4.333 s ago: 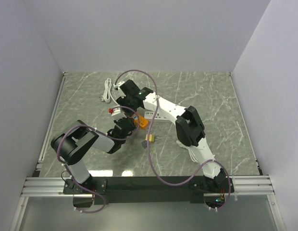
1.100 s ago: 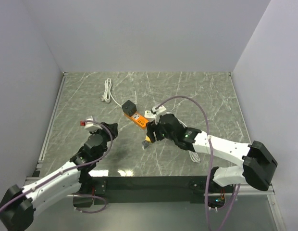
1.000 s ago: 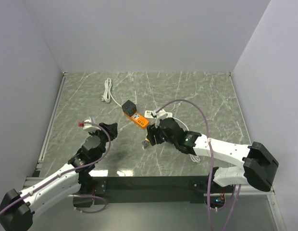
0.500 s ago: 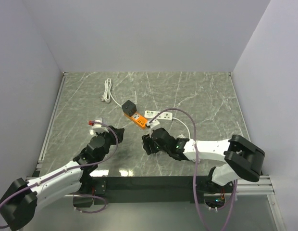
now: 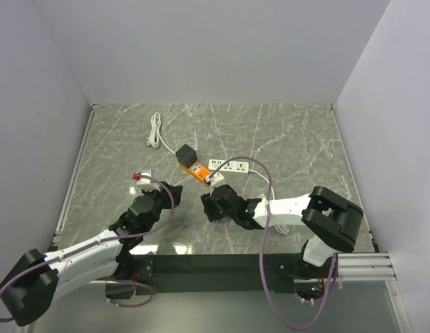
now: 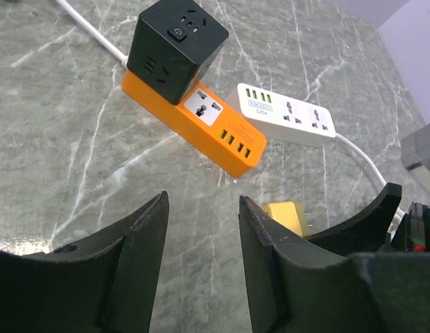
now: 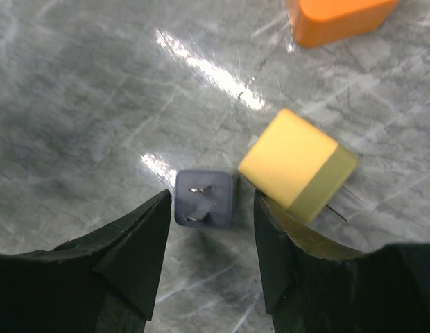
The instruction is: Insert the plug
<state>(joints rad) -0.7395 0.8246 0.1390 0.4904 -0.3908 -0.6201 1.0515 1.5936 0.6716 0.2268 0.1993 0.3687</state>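
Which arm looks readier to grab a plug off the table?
Right. Its gripper hangs low over the small grey plug, which shows between its open fingers, with the yellow plug just beside. The left gripper, open and empty, faces the orange power strip with no plug between its fingers.

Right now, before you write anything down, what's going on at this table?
Two robot arms are set up to plug something in. The right tool sits low over a small grey plug lying prongs-up on the marble table, open jaws either side, apparently not clamped yet. A yellow plug lies just beside it. The left tool is open and empty, facing the orange power strip, black cube socket and white strip. Neither plug is in a socket.
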